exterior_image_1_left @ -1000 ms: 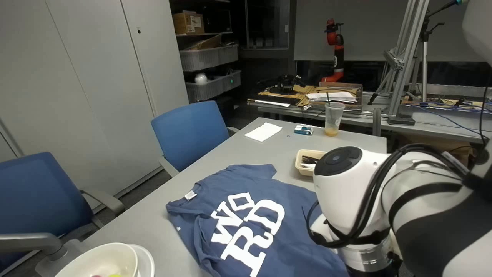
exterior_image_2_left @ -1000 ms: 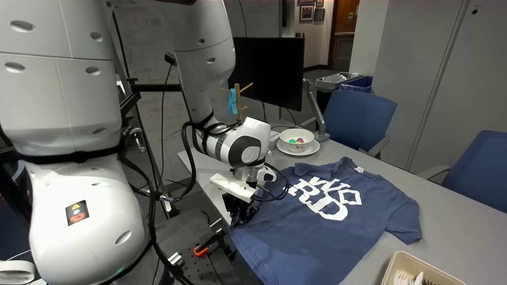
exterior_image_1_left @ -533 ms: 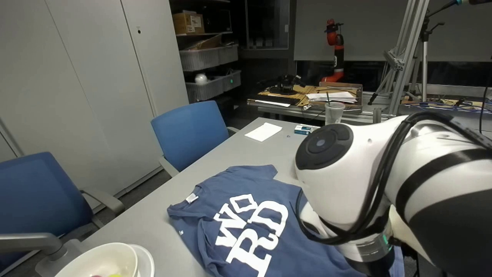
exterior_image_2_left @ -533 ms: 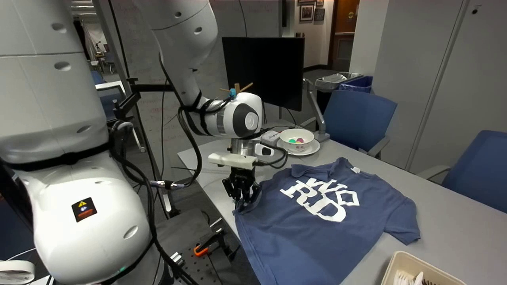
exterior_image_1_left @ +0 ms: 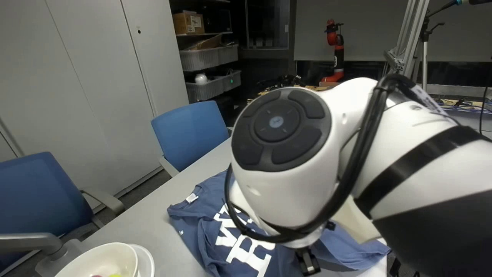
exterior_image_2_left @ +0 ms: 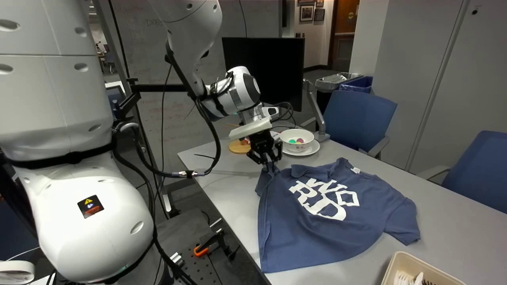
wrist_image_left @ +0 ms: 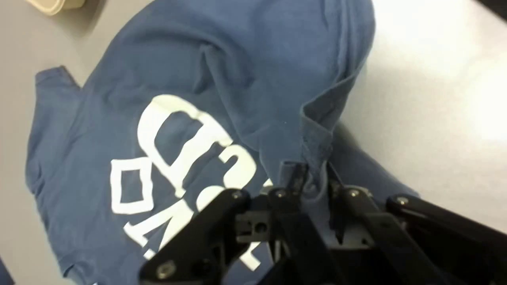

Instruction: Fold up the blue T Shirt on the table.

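Your gripper [wrist_image_left: 315, 178] holds a bunched bit of the blue T-shirt [exterior_image_2_left: 336, 229], pinched tight; wrist view shows cloth between the fingers [wrist_image_left: 336, 198]. Cloth rises to the grip; the rest of the T-shirt lies spread on the desk [exterior_image_2_left: 451, 225], white lettering [wrist_image_left: 173, 173] facing up, one sleeve [exterior_image_2_left: 406, 223] ending near the beige tray [exterior_image_2_left: 408, 263] of cutlery [exterior_image_2_left: 418, 278]. A hem corner sits close to the desk's edge. Your arm [exterior_image_1_left: 292, 196] covers part of the lettering in an exterior view. Just past the gripper you have a round wooden piece [exterior_image_2_left: 237, 148], partly hidden, and a white bowl [exterior_image_2_left: 293, 147] on a white plate [exterior_image_2_left: 315, 148], small round coloured pieces [exterior_image_2_left: 300, 140] inside. Two blue chairs [exterior_image_2_left: 358, 118] stand along the desk's long side in both exterior views; black monitor [exterior_image_2_left: 273, 71] behind the bowl. Far back you see trash bins [exterior_image_2_left: 358, 84] and framed pictures [exterior_image_2_left: 306, 13] in an exterior view; storage bins [exterior_image_1_left: 200, 59] on shelves [exterior_image_1_left: 205, 34] and a red robot arm [exterior_image_1_left: 337, 57] in an exterior view.
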